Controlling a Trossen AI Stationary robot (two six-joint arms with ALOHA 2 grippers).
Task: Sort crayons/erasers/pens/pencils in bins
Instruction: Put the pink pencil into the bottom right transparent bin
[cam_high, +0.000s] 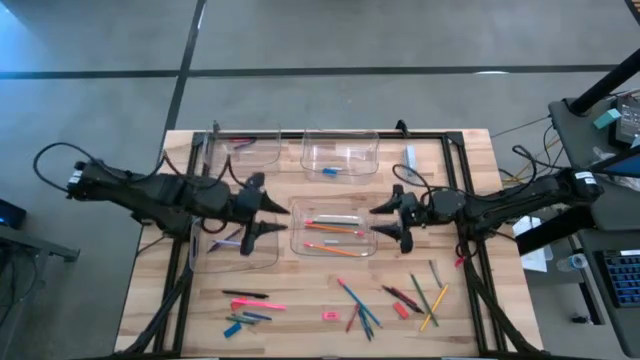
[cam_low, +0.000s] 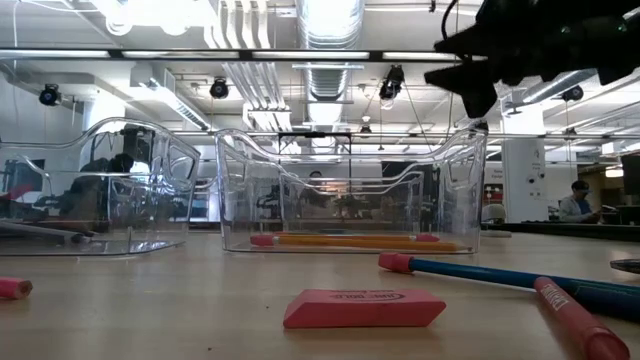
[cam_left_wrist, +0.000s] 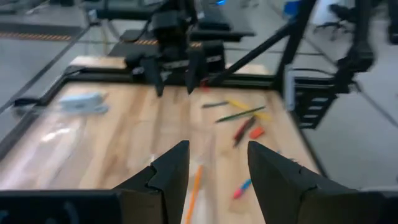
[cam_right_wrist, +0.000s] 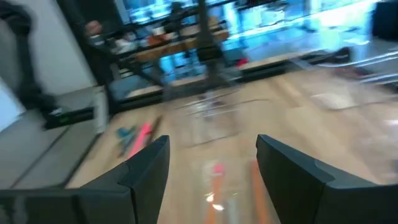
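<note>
The left gripper (cam_high: 268, 216) hangs at the left end of the clear plastic centre bin (cam_high: 296, 238), its fingers apart and empty; the right gripper (cam_high: 392, 222) faces it from that bin's right end, fingers likewise spread on nothing, both clear of the tabletop (cam_high: 300, 300); between them the centre bin holds the orange and pink pencils (cam_high: 335, 228). Beside the left gripper a second clear bin (cam_high: 200, 255) holds a light purple pen (cam_high: 228, 242); two more clear bins (cam_high: 340, 155) stand along the far edge, one with a small blue piece in it. Outward, on the pale wooden tabletop near its front edge, lie loose pencils, dark pens (cam_high: 245, 295), short crayons (cam_high: 240, 322) and a pink block eraser (cam_high: 331, 316), scattered in left and right clusters; the strip between bins and front scatter is bare wood. A black frame (cam_high: 460, 180) rims the tabletop; grey floor surrounds it, with a cluttered desk (cam_high: 610, 130) off to the right. The low view shows an open workshop with ceiling ducts behind, a person seated far off.
</note>
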